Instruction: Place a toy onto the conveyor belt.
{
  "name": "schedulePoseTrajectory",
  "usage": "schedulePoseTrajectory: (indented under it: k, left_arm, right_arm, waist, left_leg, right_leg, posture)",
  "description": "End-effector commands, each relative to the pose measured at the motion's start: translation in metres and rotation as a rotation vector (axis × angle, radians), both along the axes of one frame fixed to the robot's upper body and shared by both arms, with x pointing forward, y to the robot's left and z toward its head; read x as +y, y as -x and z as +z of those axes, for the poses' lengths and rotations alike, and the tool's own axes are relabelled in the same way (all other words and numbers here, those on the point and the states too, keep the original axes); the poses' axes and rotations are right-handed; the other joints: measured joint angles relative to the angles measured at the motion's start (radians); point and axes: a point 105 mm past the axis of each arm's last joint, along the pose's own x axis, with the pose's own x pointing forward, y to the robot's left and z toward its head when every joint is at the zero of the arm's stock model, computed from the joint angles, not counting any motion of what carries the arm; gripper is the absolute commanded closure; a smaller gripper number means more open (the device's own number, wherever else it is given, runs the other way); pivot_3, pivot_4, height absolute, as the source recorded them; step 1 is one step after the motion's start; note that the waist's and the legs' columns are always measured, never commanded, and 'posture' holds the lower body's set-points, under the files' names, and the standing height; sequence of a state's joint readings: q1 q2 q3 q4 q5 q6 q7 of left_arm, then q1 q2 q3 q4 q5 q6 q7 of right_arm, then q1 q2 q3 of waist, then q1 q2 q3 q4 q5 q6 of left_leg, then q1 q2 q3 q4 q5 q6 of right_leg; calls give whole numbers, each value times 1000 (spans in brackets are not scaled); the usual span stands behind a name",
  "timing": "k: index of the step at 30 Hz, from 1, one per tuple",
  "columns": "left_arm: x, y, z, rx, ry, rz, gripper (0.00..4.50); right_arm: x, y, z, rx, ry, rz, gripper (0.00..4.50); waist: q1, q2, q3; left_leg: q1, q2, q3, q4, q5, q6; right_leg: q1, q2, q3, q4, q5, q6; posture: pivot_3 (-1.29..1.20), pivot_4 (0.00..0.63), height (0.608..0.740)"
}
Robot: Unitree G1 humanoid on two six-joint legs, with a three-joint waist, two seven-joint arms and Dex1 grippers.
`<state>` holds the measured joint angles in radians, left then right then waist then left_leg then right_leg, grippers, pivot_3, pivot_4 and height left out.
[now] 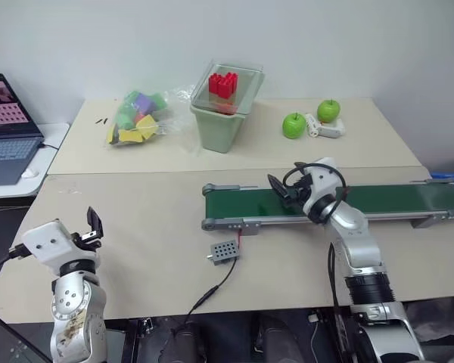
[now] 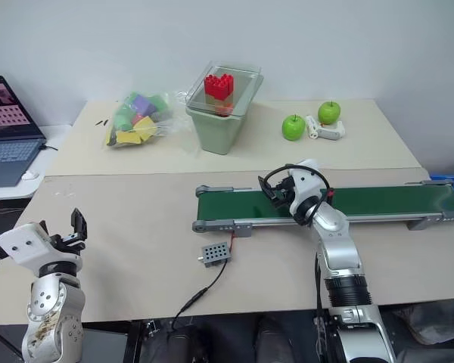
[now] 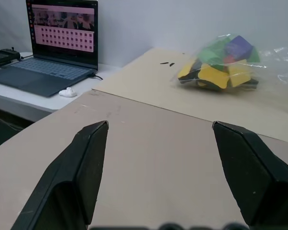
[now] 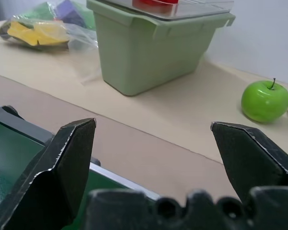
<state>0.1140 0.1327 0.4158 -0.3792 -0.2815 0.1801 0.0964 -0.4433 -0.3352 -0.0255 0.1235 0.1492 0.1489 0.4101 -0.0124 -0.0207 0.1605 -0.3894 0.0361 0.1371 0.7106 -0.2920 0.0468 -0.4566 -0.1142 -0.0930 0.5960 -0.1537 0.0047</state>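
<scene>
Left gripper (image 1: 93, 227): two black fingers spread wide, nothing between them, hovering over the bare beige tabletop (image 1: 151, 227) near its left front corner.
Left arm: bent upward at the wrist, fingers pointing away toward the back of the table.
Open laptop (image 1: 4, 125): on a white side table at far left, cut off by the frame edge.
Clear plastic bag of coloured foam blocks (image 1: 138, 117): at the back left; single pieces are hard to tell apart through the plastic.
Pale green plastic bin with a clear lid (image 1: 225, 110): back centre, a red toy brick (image 1: 223, 84) resting on the lid; the bin's contents are hard to make out.
Small grey perforated box (image 1: 224, 250): in front of the belt's left end, wired.
Long dark green conveyor belt in a grey metal frame (image 1: 393, 200): across the right half of the table, its middle covered by the right arm, nothing lying on its visible surface.
Right gripper (image 1: 278, 187): fingers wide apart and empty, over the belt's left part.
Right arm: reaching forward and leftward, wrist tilted.
Two green apples (image 1: 293, 125): back right, beside a small white object.
</scene>
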Motion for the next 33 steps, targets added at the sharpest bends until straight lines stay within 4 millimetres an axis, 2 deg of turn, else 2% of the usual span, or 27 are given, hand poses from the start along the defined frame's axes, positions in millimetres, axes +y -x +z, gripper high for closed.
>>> schedulePoseTrajectory:
  k: [1, 4, 9, 15, 18, 33]
  left_arm:
    - [3, -4, 15, -45, -36, -17, 804]
    - [2, -12, 15, -45, -38, -38, 804]
    - [2, -23, 17, -50, -46, -65, 804]
    - [14, -31, 20, -38, -80, -68, 804]
    - [19, -34, 22, -39, -92, -65, 804]
    - [17, -47, 26, -58, -99, -88, 804]
  right_arm:
    - [-13, 5, 15, -63, 0, -43, 0]
    - [-19, 9, 15, -70, 0, -66, 0]
    - [-39, 13, 19, -90, -8, -132, 0]
    - [-71, 21, 17, -83, -3, -225, 0]
    - [-81, 24, 16, -83, 3, -255, 0]
    - [-75, 25, 17, -94, -4, -263, 0]
  waist:
    - [0, 0, 0]
    - [1, 0, 0]
    - [0, 0, 0]
    - [0, 0, 0]
    - [0, 0, 0]
    - [0, 0, 0]
  left_leg:
    - [0, 0, 0, 0, 0, 0]
    - [0, 0, 0, 0, 0, 0]
    - [0, 0, 0, 0, 0, 0]
    - [0, 0, 0, 0, 0, 0]
    - [0, 0, 0, 0, 0, 0]
    - [0, 0, 0, 0, 0, 0]
  right_leg:
    - [0, 0, 0, 0, 0, 0]
    - [0, 0, 0, 0, 0, 0]
    - [0, 0, 0, 0, 0, 0]
    - [0, 0, 0, 0, 0, 0]
    - [0, 0, 0, 0, 0, 0]
    - [0, 0, 0, 0, 0, 0]
  posture:
    - [0, 150, 740]
    - [0, 150, 740]
    - [0, 150, 740]
    - [0, 150, 740]
    - [0, 150, 740]
    - [0, 150, 740]
